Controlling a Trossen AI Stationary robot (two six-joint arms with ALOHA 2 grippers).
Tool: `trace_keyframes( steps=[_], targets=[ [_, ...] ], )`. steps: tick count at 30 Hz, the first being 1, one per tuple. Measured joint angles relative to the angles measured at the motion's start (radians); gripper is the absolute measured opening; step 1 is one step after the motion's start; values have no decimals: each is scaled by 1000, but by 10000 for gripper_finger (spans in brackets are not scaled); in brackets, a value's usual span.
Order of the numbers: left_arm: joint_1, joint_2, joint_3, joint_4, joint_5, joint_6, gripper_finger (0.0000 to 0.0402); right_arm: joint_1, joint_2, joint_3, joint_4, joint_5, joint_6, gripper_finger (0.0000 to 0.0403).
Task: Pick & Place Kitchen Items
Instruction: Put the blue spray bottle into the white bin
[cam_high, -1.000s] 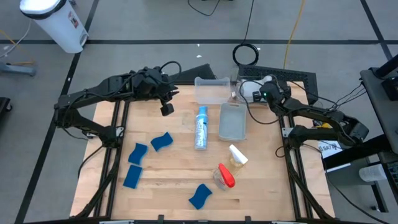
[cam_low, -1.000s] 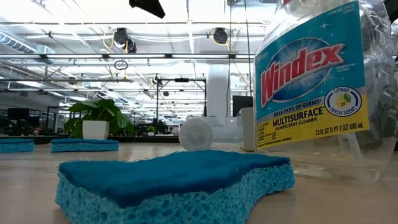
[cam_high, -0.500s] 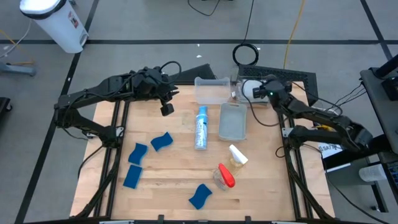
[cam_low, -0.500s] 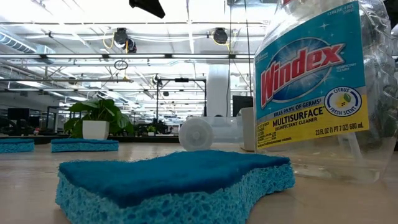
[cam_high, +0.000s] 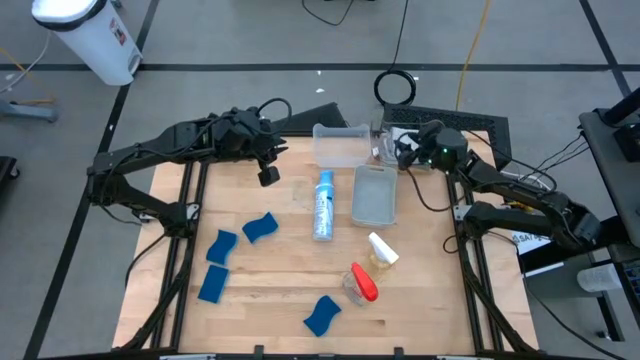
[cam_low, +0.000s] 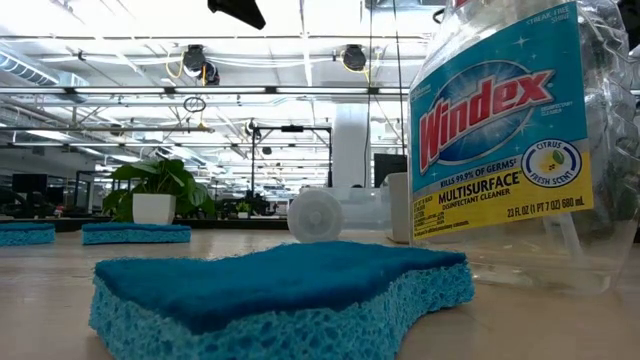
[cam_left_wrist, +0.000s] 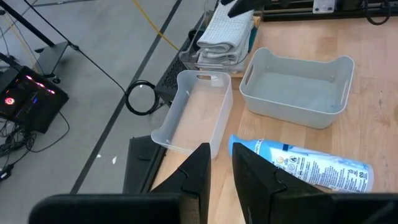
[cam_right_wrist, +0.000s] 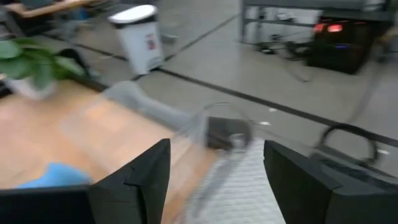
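Four wavy blue sponges (cam_high: 260, 227) on table, w/ clear bottles (cam_high: 323, 205).

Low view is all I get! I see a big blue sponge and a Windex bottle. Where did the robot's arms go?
Observer: The right end effector is at the table's far edge, open, above folded pale cloths.
Operator: And the other one?
Observer: The left end effector hangs over the far left part, holding nothing.
Operator: How many sponges?
Observer: Four blue sponges.
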Motion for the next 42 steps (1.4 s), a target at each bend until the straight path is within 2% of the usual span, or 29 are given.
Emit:
trace_keyframes(
  steps=[9, 13, 25, 42],
  targets=[
    [0, 0, 0, 0, 0, 0, 67, 1, 0, 0, 0, -271, 8, 205],
    [0, 0, 0, 0, 0, 0, 67, 34, 0, 0, 1, -333, 25, 199],
    [0, 0, 0, 0, 0, 0, 67, 178, 0, 0, 16, -334, -50, 185],
    [0, 0, 0, 0, 0, 0, 67, 191, 0, 0, 16, -336, -56, 181]
  ],
)
